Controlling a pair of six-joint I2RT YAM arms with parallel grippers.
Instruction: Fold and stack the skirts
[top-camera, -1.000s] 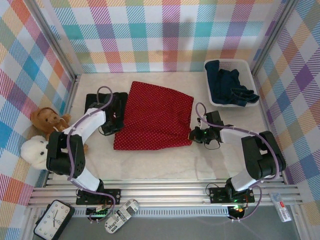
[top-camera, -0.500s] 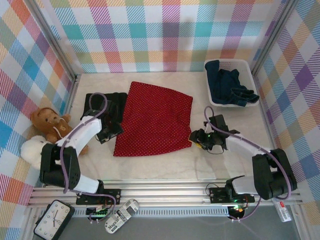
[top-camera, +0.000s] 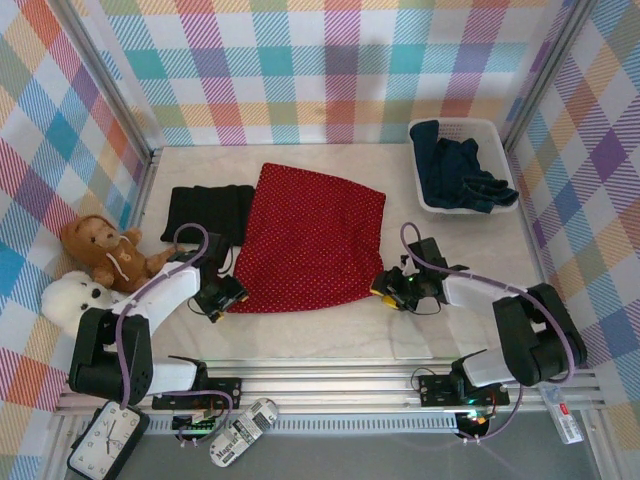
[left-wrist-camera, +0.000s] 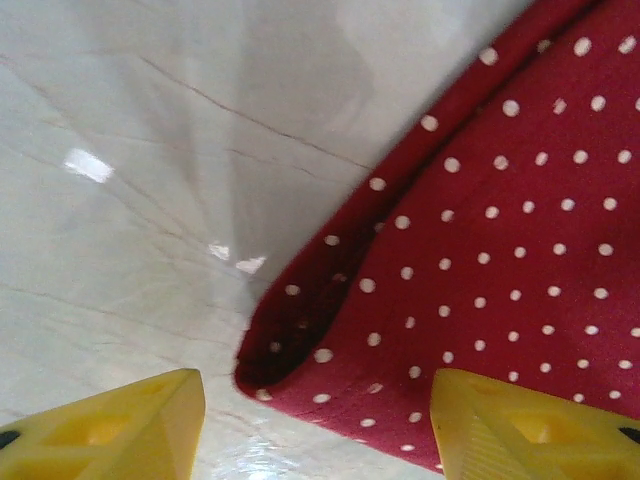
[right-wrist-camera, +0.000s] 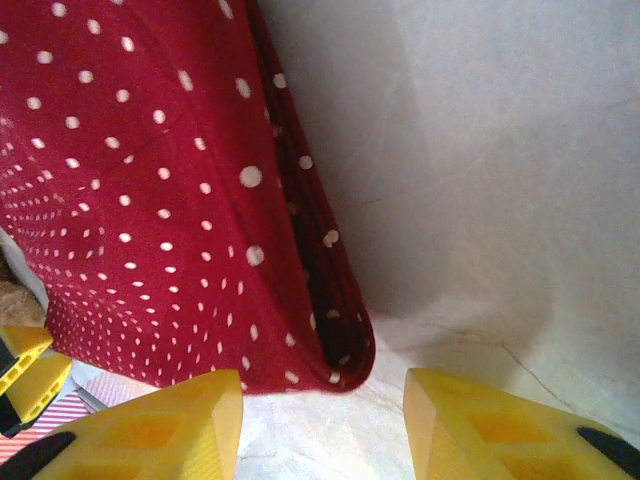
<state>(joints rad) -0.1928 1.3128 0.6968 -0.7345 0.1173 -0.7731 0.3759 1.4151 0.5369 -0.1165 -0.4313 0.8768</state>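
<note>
Red skirt (top-camera: 312, 240) hem gapes, wrist-close, before spread left claw (left-wrist-camera: 318, 425) and right claw (right-wrist-camera: 322, 425).

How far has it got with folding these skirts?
Done: the black skirt looks folded, at the far left. In hand: the left gripper and right gripper, both open, sit at the near corners of the flat red dotted skirt. To do: the denim skirts lie in the basket, unfolded.

Red skirt (top-camera: 312, 240), white dots.
</note>
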